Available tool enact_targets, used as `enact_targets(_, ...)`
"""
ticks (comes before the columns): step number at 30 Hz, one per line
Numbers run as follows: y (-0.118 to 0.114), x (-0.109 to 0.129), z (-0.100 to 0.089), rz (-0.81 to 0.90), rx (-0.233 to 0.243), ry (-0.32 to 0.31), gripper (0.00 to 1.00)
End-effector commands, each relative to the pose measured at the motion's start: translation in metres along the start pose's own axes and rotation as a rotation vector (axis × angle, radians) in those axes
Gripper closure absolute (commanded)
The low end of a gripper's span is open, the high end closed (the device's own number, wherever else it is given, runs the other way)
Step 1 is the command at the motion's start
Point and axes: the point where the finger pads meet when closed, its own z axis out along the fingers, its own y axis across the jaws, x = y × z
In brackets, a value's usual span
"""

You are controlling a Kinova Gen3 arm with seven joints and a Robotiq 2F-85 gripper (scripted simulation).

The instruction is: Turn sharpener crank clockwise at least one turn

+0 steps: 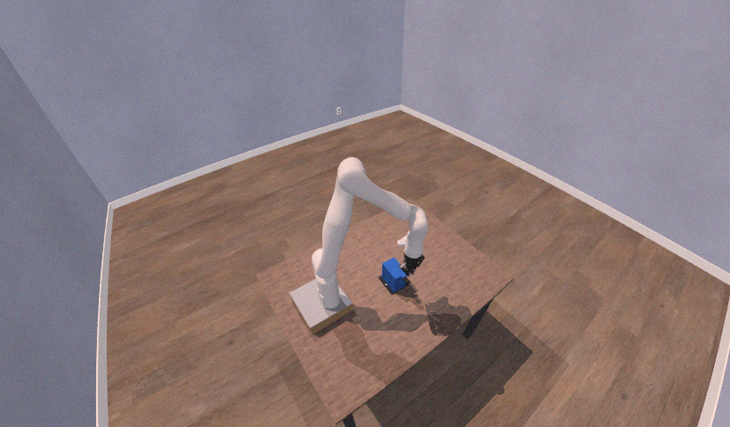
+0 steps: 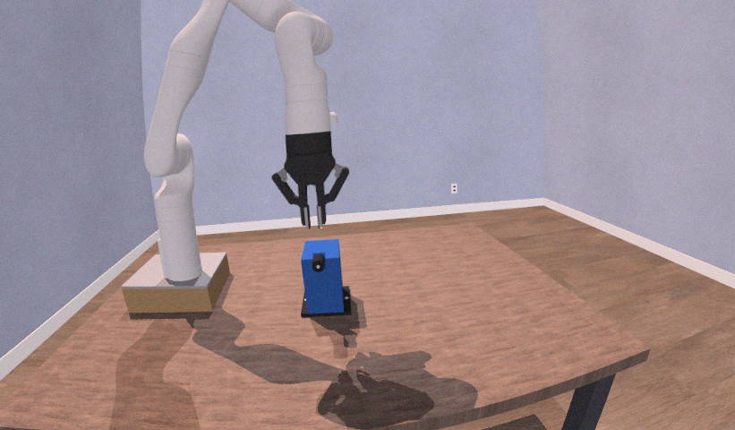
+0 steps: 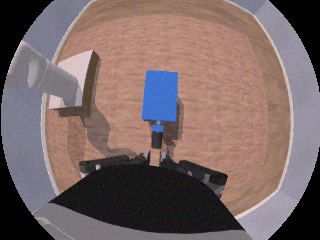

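Wood grain runs across the desk (image 1: 356,254) (image 2: 465,298) (image 3: 215,65), with pale blue walls beyond. Near its middle stands the sharpener (image 1: 392,274) (image 2: 322,283) (image 3: 160,95), a blue block on a dark base, right of my arm's mount. Its knob (image 2: 318,262) (image 3: 157,139) sits high on the crank end, facing the near side. My pincer (image 1: 408,271) (image 2: 313,227) (image 3: 154,157) hangs above it, fingers drawn to a narrow gap with nothing between them. I expect a firm body, screwed fast, and a light, perhaps slick crank; I should open wider and take the knob by its opposite sides, lightly.
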Motion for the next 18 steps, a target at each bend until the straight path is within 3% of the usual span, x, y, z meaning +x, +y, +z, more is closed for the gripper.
enact_targets(1,0.0004,-0.0002,-0.0005,0.0,-0.002,0.0,1.0)
enact_targets(16,0.0004,-0.0002,-0.0005,0.0,-0.002,0.0,1.0)
enact_targets(17,0.0004,-0.0002,-0.0005,0.0,-0.002,0.0,0.47)
enact_targets(18,0.0004,-0.0002,-0.0005,0.0,-0.002,0.0,0.47)
